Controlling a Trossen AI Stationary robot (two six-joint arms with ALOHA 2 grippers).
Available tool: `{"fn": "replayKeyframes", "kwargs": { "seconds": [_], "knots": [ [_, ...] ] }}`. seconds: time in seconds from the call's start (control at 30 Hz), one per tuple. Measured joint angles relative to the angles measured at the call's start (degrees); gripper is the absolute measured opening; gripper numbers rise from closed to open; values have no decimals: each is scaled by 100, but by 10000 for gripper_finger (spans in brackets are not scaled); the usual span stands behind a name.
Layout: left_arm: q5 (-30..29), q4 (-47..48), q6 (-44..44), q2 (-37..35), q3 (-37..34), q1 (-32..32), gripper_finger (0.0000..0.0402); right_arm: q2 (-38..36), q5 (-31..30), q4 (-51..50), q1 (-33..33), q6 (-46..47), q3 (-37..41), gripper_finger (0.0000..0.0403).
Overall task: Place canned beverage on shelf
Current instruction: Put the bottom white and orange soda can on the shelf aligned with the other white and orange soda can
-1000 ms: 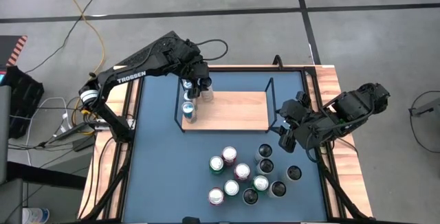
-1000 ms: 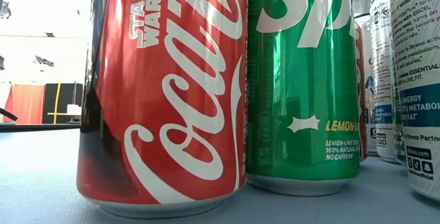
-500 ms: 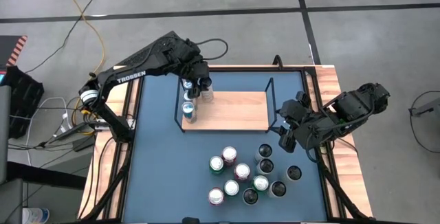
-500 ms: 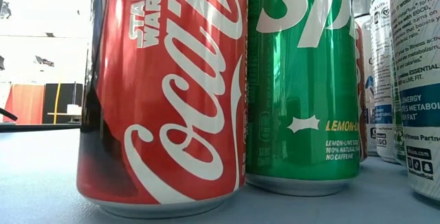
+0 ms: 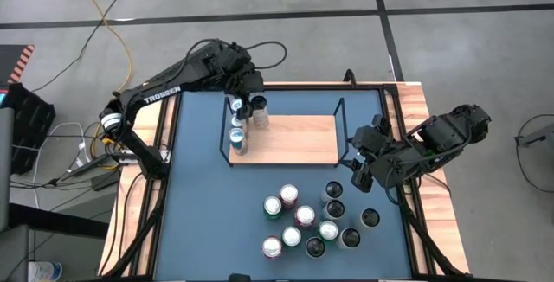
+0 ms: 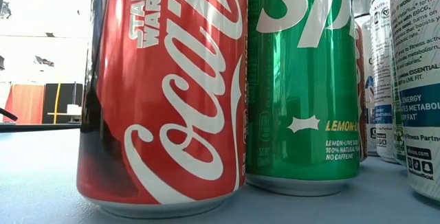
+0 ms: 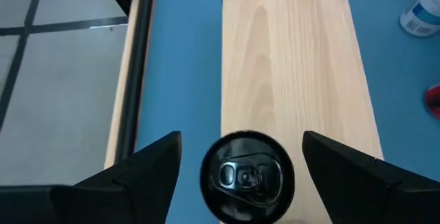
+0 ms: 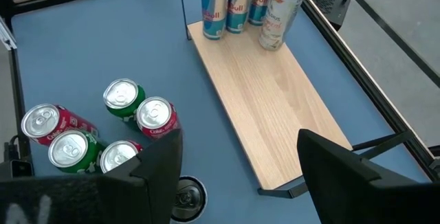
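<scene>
So the loose cans (image 5: 303, 221) are bunched on the blue table on the near side of the shelf (image 5: 294, 139), with the right gripper (image 5: 362, 163) parked open-jawed just off the shelf's right rail. At the shelf's far-left corner a pale can (image 5: 260, 113) stands beside three blue ones (image 5: 235, 126). The left gripper (image 5: 251, 102) hangs over it, fingers spread and clear. Looks like the release step is done; next it should lift straight up without clipping that can.
</scene>
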State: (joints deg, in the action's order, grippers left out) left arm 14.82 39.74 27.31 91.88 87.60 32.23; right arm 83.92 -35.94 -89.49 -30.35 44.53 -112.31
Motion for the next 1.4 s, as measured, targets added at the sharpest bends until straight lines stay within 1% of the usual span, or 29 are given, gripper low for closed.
{"fn": "replayKeyframes", "kwargs": {
  "seconds": [0.07, 0.13, 0.23, 0.33, 0.47, 0.5, 0.57, 0.77, 0.87, 1.07, 1.27, 1.4],
  "knots": [
    [7, 168, -64, 0, 221, -36, 289, 0, 1, 0, 2, -2, -2, 271],
    [144, 366, -153, -1, 509, -101, 289, 0, 0, 0, 1, -2, -1, 271],
    [340, 637, -554, -11, 990, -327, 289, 0, -8, -1, 1, -18, -1, 271],
    [543, 761, -856, -17, 1406, -671, 289, 0, -50, -2, -7, -132, -2, 271],
    [815, 638, -1190, -19, 1789, -1290, 289, -65, -150, -5, -56, -196, 0, 271],
    [799, 550, -1225, -29, 1805, -1471, 289, -119, -173, 2, -91, -201, -2, 271],
    [647, 408, -1255, -30, 1804, -1830, 289, -247, -415, 50, -167, -173, -2, 271],
    [-401, -196, -1462, 145, 1797, -2732, 289, -739, -1048, 161, -581, -149, -2, 271],
    [-709, -765, -1653, 388, 1798, -3007, 289, -936, -1155, 162, -742, -146, -4, 271],
    [-741, -1725, -2114, 970, 1794, -3359, 289, -1083, -1220, -52, -788, -107, -3, 271],
    [-772, -2555, -1933, 1607, 1792, -3734, 289, -1140, -1326, -52, -789, -286, -2, 271],
    [-481, -2991, -1882, 1915, 1792, -3995, 289, -1254, -1683, -52, -782, -230, 0, 271]
  ]
}}
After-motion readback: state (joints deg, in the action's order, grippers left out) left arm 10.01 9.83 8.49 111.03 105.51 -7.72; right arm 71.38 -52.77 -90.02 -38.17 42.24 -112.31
